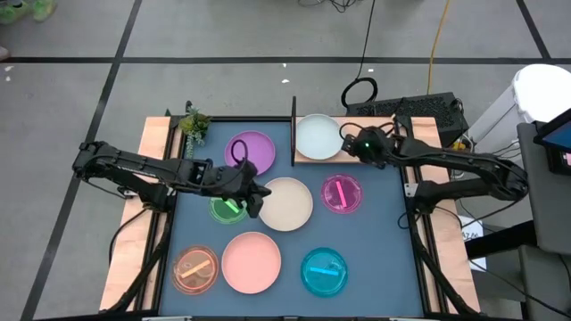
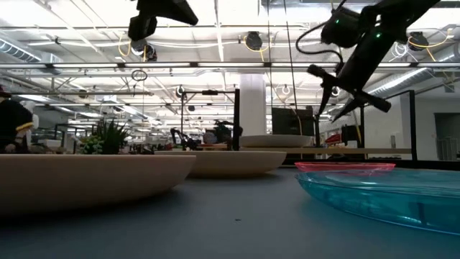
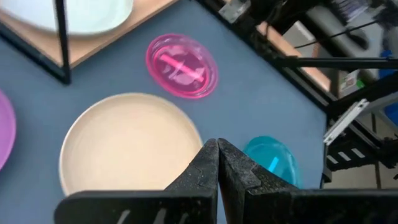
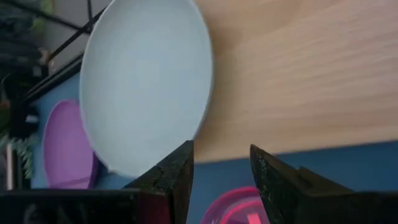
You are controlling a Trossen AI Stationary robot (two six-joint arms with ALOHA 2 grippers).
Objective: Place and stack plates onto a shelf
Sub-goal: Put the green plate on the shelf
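So progress check: basically one down, seven to go. The pale mint plate [image 1: 318, 136] is sitting on the shelf [image 1: 357, 157], that light wooden board at upper centre of the high view, right next to its black upright panel [image 1: 293, 131]. Everything else is on the blue mat [image 1: 379, 245]: purple plate [image 1: 251, 152] just left of the panel, cream plate [image 1: 285, 203] in the middle, pink plate [image 1: 251, 262] lower centre, plus the little translucent ones, green dish [image 1: 226, 208], magenta dish [image 1: 342, 193], orange dish [image 1: 195, 270] lower left and cyan dish [image 1: 324, 271] lower right. Nothing's stacked yet as far as I can see. The right gripper [image 4: 221, 165] hangs just off the mint plate's right edge above the shelf, jaws spread apart with nothing between them, so my guess is that plate counts as delivered. The left gripper [image 1: 252, 198] is over the mat between the green dish and the cream plate, jaws pressed fully together, holding nothing. Looks like the cream plate could be the next candidate, but that's just me guessing.
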